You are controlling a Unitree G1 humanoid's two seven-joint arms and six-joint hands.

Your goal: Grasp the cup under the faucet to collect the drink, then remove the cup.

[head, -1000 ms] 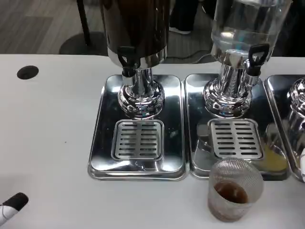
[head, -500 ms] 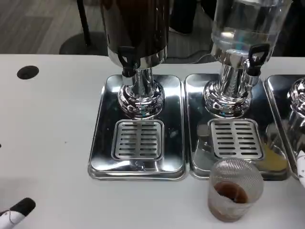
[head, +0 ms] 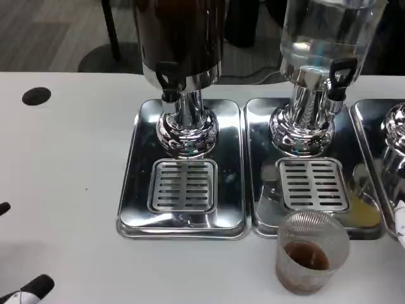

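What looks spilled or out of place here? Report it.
A yellowish patch lies on the middle tray, right of its grate; it looks like a spill or a reflection, I cannot tell which. The ribbed cup holding brown drink stands upright on the table in front of that tray, not under a faucet.

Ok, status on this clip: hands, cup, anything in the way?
Left hand at near edge, holding nothing. Right hand barely in frame, state unclear. Cup holds brown drink, on table in front of the middle tray, untouched. Nothing blocking.
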